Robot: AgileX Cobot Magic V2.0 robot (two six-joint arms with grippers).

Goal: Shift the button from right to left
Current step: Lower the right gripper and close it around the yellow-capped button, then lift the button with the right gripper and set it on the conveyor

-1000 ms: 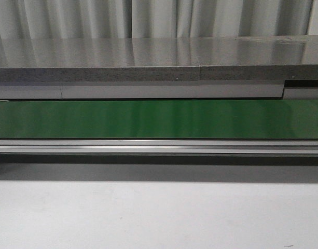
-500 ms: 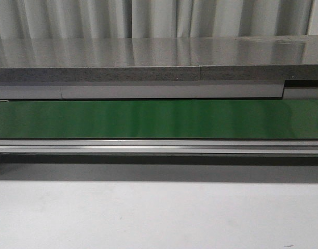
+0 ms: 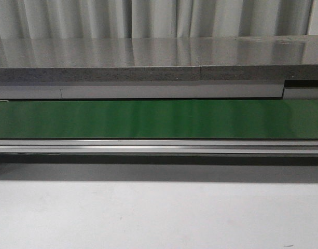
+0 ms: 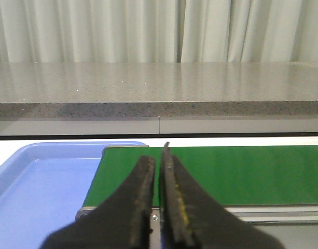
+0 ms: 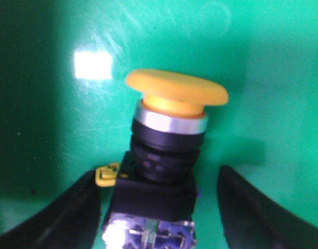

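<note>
Long green belt (image 3: pixel 159 119) runs right across the front view, grey stone counter (image 3: pixel 148 52) behind it, pale curtain (image 3: pixel 148 18) at the back. Off the belt's end, by the left wrist, sits a blue tray (image 4: pixel 39 192). Left gripper (image 4: pixel 157 168) hangs over the belt's near edge, fingers pressed together, holding nothing. Right gripper (image 5: pixel 156 205) is spread wide, and the button (image 5: pixel 166 150) sits on the belt between its fingers, yellow cap away from the camera, neither finger touching.

button (image 5: pixel 166 150) on the belt (image 5: pixel 262 62) between right claw (image 5: pixel 164 207) fingers — tray (image 4: pixel 39 192) beside belt end, counter (image 4: pixel 159 93) behind
</note>
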